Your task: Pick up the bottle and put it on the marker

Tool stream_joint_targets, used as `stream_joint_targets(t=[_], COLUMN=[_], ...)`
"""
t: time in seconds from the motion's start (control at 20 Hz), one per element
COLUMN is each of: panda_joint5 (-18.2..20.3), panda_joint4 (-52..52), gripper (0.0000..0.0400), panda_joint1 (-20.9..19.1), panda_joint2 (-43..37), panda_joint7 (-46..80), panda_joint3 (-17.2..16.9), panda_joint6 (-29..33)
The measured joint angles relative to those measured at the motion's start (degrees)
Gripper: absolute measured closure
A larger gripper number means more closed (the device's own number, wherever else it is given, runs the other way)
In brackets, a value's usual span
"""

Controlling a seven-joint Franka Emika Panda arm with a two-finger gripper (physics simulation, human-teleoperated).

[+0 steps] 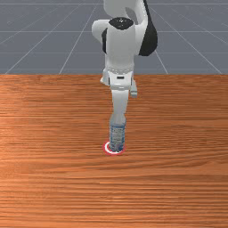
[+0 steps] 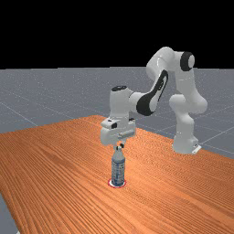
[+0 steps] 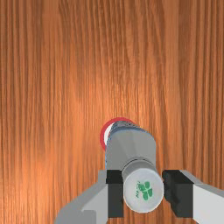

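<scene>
Just below the far view's middle, the claw (image 2: 119, 146) is clamped on the bottle (image 2: 118, 171), at the marker (image 2: 109, 183); placing looks nearly done, release remains.

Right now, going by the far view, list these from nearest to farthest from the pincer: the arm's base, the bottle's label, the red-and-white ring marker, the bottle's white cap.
1. The bottle's white cap: right at the pincer.
2. The bottle's label: below the cap.
3. Red-and-white ring marker: lower, on the table.
4. The arm's base: off to the far view's right.
</scene>
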Motion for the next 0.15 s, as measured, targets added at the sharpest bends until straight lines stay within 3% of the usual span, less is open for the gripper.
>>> stream_joint_targets(t=[0.05,0.1,0.15], panda_joint5=[0.1,-1.6,-0.5], panda_joint4=[0.0,-3.7,3.4], gripper=[0.0261,0.0167,0.0103], panda_joint1=[0.0,0.7,0.2], panda_joint2=[0.0,-0.2,2.4], panda_joint7=[-0.1,1.6,0.4], panda_joint3=[0.0,-0.8,-0.2], panda_joint6=[0.0,14.4,0.2])
